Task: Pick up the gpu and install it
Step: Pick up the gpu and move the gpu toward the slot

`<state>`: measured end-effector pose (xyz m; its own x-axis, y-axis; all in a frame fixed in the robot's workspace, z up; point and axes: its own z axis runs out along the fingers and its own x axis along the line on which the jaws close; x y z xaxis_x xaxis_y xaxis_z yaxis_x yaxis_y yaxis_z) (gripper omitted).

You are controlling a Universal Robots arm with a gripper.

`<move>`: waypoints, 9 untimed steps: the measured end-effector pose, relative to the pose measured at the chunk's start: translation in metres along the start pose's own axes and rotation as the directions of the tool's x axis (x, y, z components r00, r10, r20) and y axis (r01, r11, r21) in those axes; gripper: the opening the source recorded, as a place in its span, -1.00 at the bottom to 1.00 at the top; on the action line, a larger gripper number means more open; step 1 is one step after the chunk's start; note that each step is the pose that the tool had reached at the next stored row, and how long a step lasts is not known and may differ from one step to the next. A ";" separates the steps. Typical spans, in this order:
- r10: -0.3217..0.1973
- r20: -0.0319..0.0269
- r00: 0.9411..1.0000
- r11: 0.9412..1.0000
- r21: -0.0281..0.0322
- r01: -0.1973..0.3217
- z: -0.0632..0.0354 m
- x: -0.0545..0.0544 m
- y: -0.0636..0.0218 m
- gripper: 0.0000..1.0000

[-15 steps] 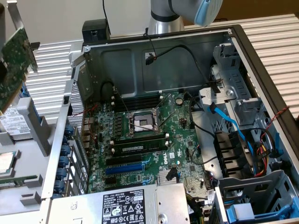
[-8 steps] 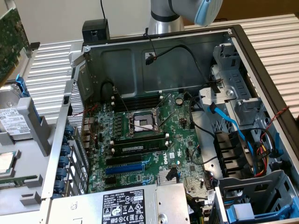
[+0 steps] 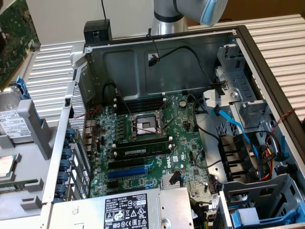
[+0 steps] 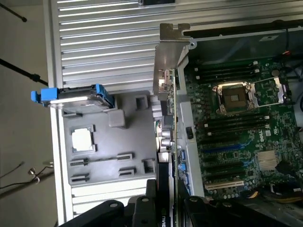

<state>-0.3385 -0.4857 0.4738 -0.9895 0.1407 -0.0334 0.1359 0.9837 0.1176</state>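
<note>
In the wrist view my gripper (image 4: 166, 212) is shut on the gpu (image 4: 169, 142), which I see edge-on. Its silver end bracket (image 4: 166, 56) points away from the fingers (image 4: 142, 208), and its thin green board runs back between them. The card hangs in the air over the case's side wall, between the grey tray (image 4: 104, 161) and the motherboard (image 4: 236, 132). In the exterior view a green board (image 3: 16, 28) at the upper left corner looks like this card; the gripper itself is out of that view. The motherboard (image 3: 143, 143) lies in the open case with its blue slot (image 3: 126, 172) bare.
The silver power supply (image 3: 128, 210) sits at the case's near end. A blue-railed drive (image 4: 71, 97) and a CPU chip (image 4: 83, 139) rest on the grey tray. Loose cables (image 3: 228, 124) and the drive cage (image 3: 248, 95) fill the case's right side.
</note>
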 end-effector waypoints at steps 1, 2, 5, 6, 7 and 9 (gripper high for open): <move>0.000 0.000 1.000 1.000 -0.001 0.000 -0.0001 -0.005 -0.0002 -0.47; 0.000 0.000 1.000 1.000 -0.002 0.000 0.0001 -0.009 -0.0003 -0.47; 0.000 -0.001 1.000 1.000 -0.009 0.000 0.0006 -0.023 -0.0001 -0.47; 0.001 -0.001 1.000 1.000 -0.010 -0.001 0.0007 -0.028 0.0000 -0.47; 0.001 -0.002 1.000 1.000 -0.010 -0.001 0.0007 -0.029 0.0001 -0.47; 0.000 -0.001 1.000 1.000 -0.011 0.000 0.0008 -0.029 0.0001 -0.47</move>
<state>-0.3102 -0.4896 0.4740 -0.9895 0.1410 -0.0319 0.1359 0.9824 0.1282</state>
